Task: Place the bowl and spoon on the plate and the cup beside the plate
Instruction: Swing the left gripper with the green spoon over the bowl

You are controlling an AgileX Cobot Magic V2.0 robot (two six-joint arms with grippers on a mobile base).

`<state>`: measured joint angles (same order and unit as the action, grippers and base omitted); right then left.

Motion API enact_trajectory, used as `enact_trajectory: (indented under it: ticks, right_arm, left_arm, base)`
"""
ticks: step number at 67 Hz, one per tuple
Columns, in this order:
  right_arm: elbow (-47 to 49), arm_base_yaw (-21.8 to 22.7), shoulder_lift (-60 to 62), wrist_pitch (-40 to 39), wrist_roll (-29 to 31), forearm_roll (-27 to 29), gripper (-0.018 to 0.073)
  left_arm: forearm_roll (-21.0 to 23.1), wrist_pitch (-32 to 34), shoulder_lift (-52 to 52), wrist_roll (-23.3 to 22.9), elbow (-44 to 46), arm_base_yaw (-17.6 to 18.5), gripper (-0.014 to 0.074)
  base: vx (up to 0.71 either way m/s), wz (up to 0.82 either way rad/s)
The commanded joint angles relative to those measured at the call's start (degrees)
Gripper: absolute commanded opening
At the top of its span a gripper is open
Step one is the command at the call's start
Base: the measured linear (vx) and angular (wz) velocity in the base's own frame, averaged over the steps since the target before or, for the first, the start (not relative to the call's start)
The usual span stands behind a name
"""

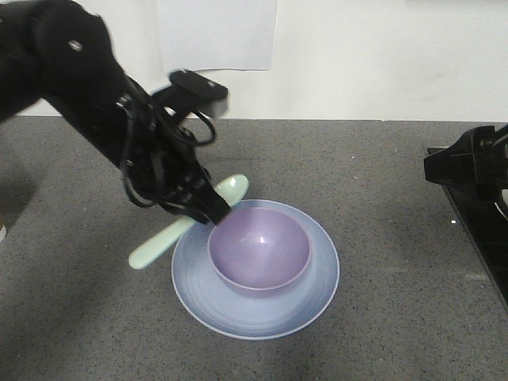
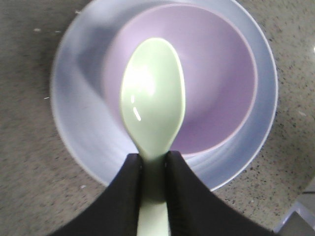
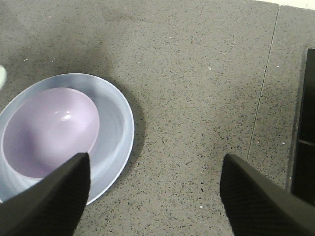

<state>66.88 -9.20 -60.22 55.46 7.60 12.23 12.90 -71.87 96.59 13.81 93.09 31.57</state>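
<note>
Spoon (image 2: 153,98) over bowl (image 2: 216,73) on plate (image 2: 78,98)
Left tool (image 2: 153,162) grips the spoon, perhaps touching nothing; right tool (image 3: 155,162) gapes empty.

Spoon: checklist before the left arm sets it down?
1. Grip: the left gripper is shut on the handle of the spoon, which sits centred between the fingers. Ok.
2. Target: the bowl sits upright inside the plate. Ok.
3. Alignment: the left wrist view shows the spoon head over the bowl, but the front view shows it by the bowl's far-left rim. Cannot tell.
4. Height of the spoon above the rim. Cannot tell.
5. The right gripper is open, holds nothing and is off to the side of the plate. Ok.
6. Cup position: it is not in any view. Cannot tell.
</note>
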Motion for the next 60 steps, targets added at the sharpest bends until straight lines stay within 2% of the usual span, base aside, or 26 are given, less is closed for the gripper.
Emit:
enact_trajectory:
  ticks: [1, 15, 23, 60]
  right_arm:
    - [1.6, 0.4, 0.8, -3.4, 0.1, 0.2, 0.0538]
    - [1.6, 0.4, 0.8, -3.4, 0.1, 0.2, 0.0538]
    - [1.6, 0.4, 0.8, -3.4, 0.1, 0.2, 0.0538]
    - [1.6, 0.4, 0.8, -3.4, 0.1, 0.2, 0.0538]
  left_arm:
    - [1.5, 0.2, -0.7, 0.4, 1.8, 1.6, -0.0008]
    - [1.4, 1.1, 2.0, 0.9, 1.8, 3.0, -0.0008]
    - [1.9, 2.1, 2.8, 2.2, 1.8, 3.0, -0.0007]
    - [3.4, 5.6, 6.0, 2.3, 1.9, 3.0, -0.0003]
  base:
    - [0.0, 0.0]
    - [0.0, 0.0]
    - [0.0, 0.0]
    - [0.0, 0.0]
